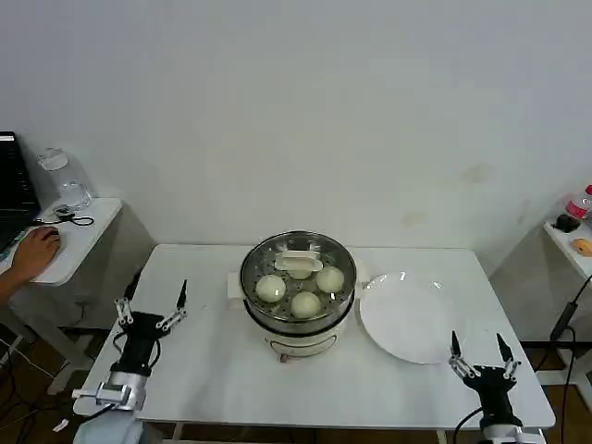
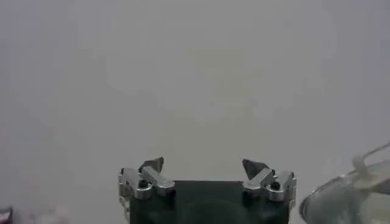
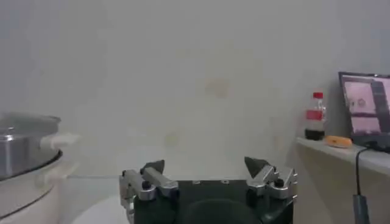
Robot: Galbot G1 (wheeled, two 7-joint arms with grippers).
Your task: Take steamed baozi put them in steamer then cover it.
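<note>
White table (image 1: 213, 361) by a plain wall: steamer (image 1: 298, 324) sat mid-table w/ glass cover (image 1: 298, 270) on, baozi (image 1: 271, 288) inside. Left gripper (image 1: 151, 303) & right gripper (image 1: 481, 354) hovered near the front corners, jaws wide apart, empty.
</note>
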